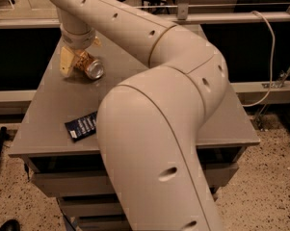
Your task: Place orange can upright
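The cream two-finger gripper [78, 63] sits at the far left part of the flat grey desk [48, 107], hanging from a wrist that reaches down from the top of the view. Its jaws are still wide open, starting to close around a small orange-gold metal drink can [91, 69], with one pale finger [66, 61] at the can's left side. The can is tipped over, not upright, and its silver end faces toward the near right. It lies on the desk. A flat dark blue wrapper [82, 126] lies well apart near the front edge, partly behind the bulky cream arm [173, 95].
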You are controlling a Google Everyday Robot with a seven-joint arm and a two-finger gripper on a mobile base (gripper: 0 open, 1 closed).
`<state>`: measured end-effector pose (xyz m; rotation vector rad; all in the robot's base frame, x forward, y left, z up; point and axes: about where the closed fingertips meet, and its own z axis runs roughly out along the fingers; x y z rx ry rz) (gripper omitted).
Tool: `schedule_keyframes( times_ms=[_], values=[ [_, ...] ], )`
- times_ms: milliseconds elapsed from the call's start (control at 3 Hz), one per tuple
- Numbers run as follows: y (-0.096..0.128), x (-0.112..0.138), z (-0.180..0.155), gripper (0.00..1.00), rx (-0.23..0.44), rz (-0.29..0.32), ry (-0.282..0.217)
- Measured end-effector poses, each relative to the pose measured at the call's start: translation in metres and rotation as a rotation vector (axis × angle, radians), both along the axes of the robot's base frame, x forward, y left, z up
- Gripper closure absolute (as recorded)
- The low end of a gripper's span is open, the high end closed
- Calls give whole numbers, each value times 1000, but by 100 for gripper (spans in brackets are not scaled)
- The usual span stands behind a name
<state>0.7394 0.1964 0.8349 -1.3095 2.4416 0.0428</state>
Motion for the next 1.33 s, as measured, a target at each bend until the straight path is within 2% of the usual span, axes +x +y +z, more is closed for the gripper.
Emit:
schedule_keyframes(
  times_ms=[667,1000,1333],
  values=[
    [11,7,5,65,-66,15,-7],
    [10,11,19,88,-50,15,-36],
    [5,12,51,100,24,14,-98]
  ],
)
